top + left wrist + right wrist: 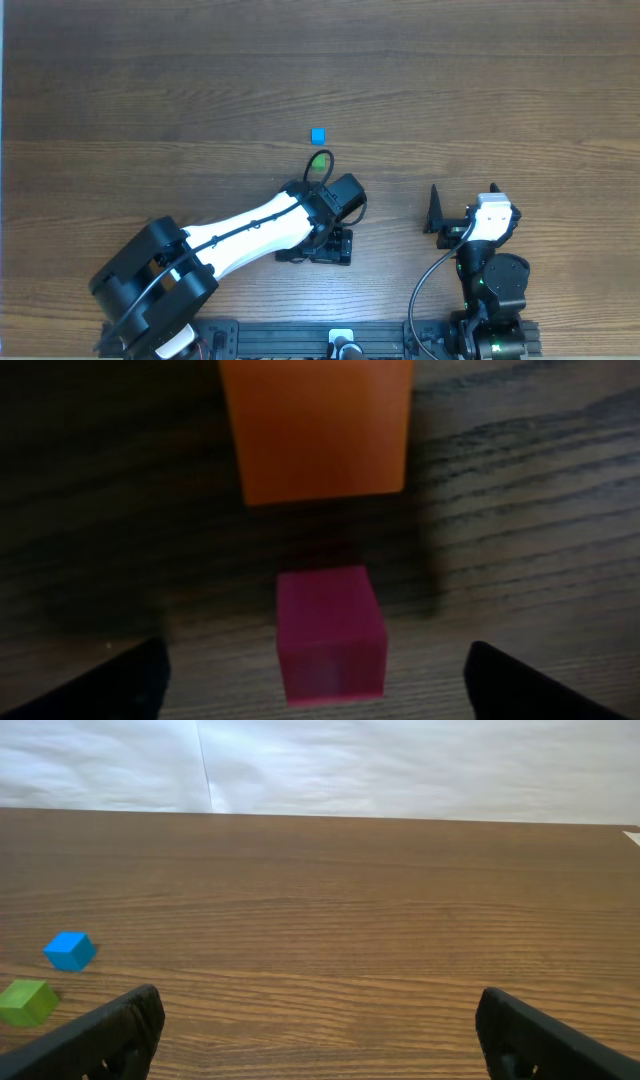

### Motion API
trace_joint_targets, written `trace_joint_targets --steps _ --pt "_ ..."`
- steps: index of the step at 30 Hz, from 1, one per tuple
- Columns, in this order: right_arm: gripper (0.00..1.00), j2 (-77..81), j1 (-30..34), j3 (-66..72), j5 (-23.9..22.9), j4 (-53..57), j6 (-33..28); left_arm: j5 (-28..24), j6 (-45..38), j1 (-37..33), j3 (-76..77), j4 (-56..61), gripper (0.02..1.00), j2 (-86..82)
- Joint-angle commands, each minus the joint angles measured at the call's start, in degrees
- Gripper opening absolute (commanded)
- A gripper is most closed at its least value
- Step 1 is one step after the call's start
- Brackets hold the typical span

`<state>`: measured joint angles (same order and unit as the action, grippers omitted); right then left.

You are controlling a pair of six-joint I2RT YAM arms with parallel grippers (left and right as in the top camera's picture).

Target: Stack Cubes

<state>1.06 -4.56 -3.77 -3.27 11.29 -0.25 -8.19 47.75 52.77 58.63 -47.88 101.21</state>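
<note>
Pincer of left arm [315, 665] wide over magenta cube [330, 635], orange cube [315, 425] partly cropped.

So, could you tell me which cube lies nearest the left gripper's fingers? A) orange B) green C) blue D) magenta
D: the left wrist view has the magenta cube just ahead of the open left gripper, with the orange cube beyond it.
</note>
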Motion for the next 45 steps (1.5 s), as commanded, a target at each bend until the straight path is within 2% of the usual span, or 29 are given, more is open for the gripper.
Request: trace_joint_targets --steps 1,6,11,16,19,37,40,41,45 --pt "0.991 -0.28 -0.37 0.35 0.63 0.11 -0.22 0.83 -0.83 0.28 -0.46 0.15 0.864 0.92" --pt "0.991 -0.28 -0.35 0.35 0.63 0.11 -0.22 0.90 -1.03 0.50 -0.46 0.11 0.783 0.92" --pt "0.993 -0.28 -0.35 0.35 0.63 0.11 -0.22 1.84 -1.05 0.76 -0.46 0.04 0.625 0.92" --pt "0.993 -0.28 -0.35 0.35 0.63 0.11 -0.22 2.32 -1.05 0.76 -0.46 -0.04 0.581 0.92" --pt "0.993 -0.28 -0.35 0.35 0.63 0.11 -0.22 3.15 -1.03 0.76 -0.46 -0.07 0.500 0.92" --pt "0.993 -0.28 -0.35 0.35 0.63 0.11 -0.22 5.14 -0.79 0.76 -0.46 2.08 0.459 0.92" --pt "0.993 -0.28 -0.35 0.35 0.63 0.11 -0.22 5.14 -0.79 0.76 -0.46 2.08 0.367 0.92" --pt "0.991 -0.28 -0.35 0.35 0.63 0.11 -0.22 5.14 -0.81 0.76 -0.46 2.08 0.292 0.92" --pt "0.991 -0.28 -0.35 0.35 0.63 0.11 -0.22 5.14 -0.81 0.76 -0.46 2.08 0.159 0.92"
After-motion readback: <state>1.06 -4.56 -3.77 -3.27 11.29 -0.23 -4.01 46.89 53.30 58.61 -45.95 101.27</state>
